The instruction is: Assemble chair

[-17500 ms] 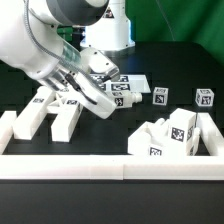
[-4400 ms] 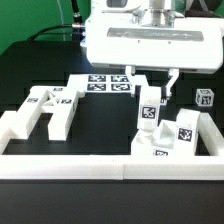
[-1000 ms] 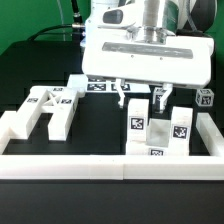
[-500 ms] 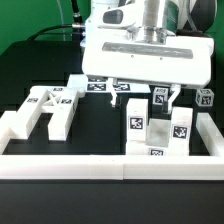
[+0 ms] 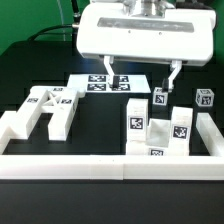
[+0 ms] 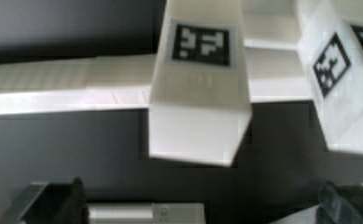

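Observation:
The chair is in loose white tagged pieces. An H-shaped group (image 5: 46,108) lies at the exterior view's left. At the right, an upright bar (image 5: 137,119) stands against a cluster of blocks (image 5: 175,133), with a tagged block (image 5: 159,98) behind it and a small cube (image 5: 205,98) further right. My gripper (image 5: 141,76) hangs above the upright bar, open, with nothing between its fingers. In the wrist view the same bar (image 6: 204,92) lies straight below the gripper (image 6: 204,196), apart from both fingers (image 6: 53,200).
The marker board (image 5: 96,83) lies behind the pieces under the gripper's hand. A long low white border wall (image 5: 100,166) runs along the front and up both sides. Another tagged piece (image 6: 338,70) sits close beside the bar in the wrist view.
The jaws opened and let go of the upright bar, which stays standing against the right cluster. The gripper then rose straight up away from it.

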Available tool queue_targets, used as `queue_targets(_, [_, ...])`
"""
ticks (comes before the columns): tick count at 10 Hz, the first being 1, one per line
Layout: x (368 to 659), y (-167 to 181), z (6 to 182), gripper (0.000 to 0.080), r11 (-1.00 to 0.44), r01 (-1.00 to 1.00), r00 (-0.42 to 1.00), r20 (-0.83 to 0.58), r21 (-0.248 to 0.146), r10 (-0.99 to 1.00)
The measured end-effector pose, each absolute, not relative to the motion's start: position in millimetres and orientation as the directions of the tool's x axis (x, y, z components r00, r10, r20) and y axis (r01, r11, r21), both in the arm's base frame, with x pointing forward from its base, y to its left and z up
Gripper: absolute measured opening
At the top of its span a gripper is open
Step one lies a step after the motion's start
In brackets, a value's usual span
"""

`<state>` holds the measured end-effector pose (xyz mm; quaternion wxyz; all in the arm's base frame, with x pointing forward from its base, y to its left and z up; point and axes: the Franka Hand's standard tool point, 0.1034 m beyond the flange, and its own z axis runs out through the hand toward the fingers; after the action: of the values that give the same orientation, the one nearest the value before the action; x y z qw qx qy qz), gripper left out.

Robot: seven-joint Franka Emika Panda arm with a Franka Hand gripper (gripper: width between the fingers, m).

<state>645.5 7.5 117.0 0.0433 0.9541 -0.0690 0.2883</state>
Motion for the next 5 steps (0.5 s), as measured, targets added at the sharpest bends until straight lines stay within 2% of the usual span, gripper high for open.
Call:
queue_targets(3, [642.6, 8.7, 110.2, 0.0649, -0.987, -0.156, 0.849, 0.515, 0.041, -0.113])
queue_targets(4, [638.9, 9.7, 105.6, 0.0649, -0.987, -0.158, 0.901, 0.415, 0.032, -0.130])
queue_targets(5, [643.4, 6.3, 109.0, 0.0649, -0.987, -0.158, 0.926, 0.350, 0.026, -0.139])
